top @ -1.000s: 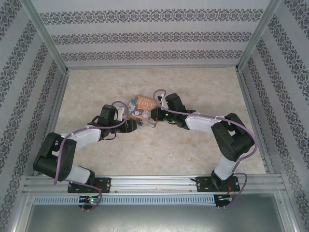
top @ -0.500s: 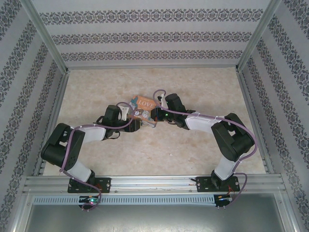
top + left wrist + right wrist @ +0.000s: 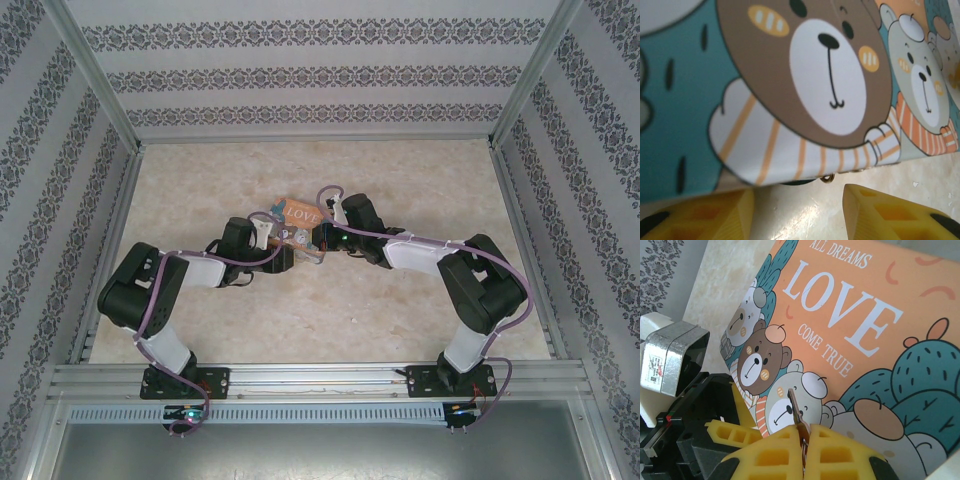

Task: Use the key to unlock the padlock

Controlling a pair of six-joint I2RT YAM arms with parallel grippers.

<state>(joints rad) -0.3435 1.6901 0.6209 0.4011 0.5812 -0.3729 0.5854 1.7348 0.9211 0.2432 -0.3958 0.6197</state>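
The cartoon-printed "LOVE" box [image 3: 298, 213] lies mid-table between both arms. In the left wrist view its bear-printed face [image 3: 830, 80] looms close. A dark teal sliver [image 3: 798, 182] with a small metal loop [image 3: 827, 178] peeks from under the box's lower edge; this looks like the padlock, mostly hidden. My left gripper [image 3: 799, 195] is open, its yellow fingers [image 3: 885, 210] either side of bare table just short of that edge. My right gripper [image 3: 805, 440] is shut on the key [image 3: 796, 412], whose blade points up at the box face [image 3: 855, 325].
The two grippers meet at the box's near edge, the left gripper [image 3: 291, 256] close beside the right gripper [image 3: 322, 240]. The left wrist's camera housing [image 3: 675, 357] sits just left of the right fingers. Metal frame rails [image 3: 110, 200] and patterned walls bound the table.
My left arm has swung in toward the box, its elbow rising, and its jaws have narrowed. The right arm and key have stayed put.
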